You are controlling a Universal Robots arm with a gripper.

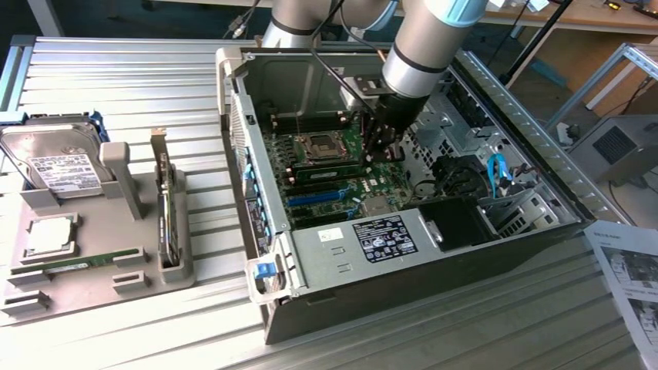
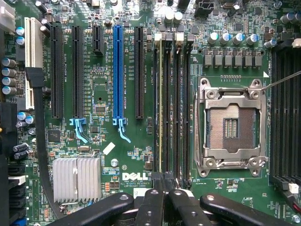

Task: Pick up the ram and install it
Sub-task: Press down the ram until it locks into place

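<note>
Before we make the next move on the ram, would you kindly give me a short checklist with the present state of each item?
1. Gripper shut, directly over the memory slots: ok.
2. Ram standing on edge, in line with a slot beside the processor socket: ok.
3. Ram pressed fully home and latched at both ends: cannot tell.
4. Gripper actually clamping the ram rather than only touching it: cannot tell.
5. Neighbouring memory slot free of anything in the way: ok.
6. Processor socket empty and clear of the gripper: ok.
</note>
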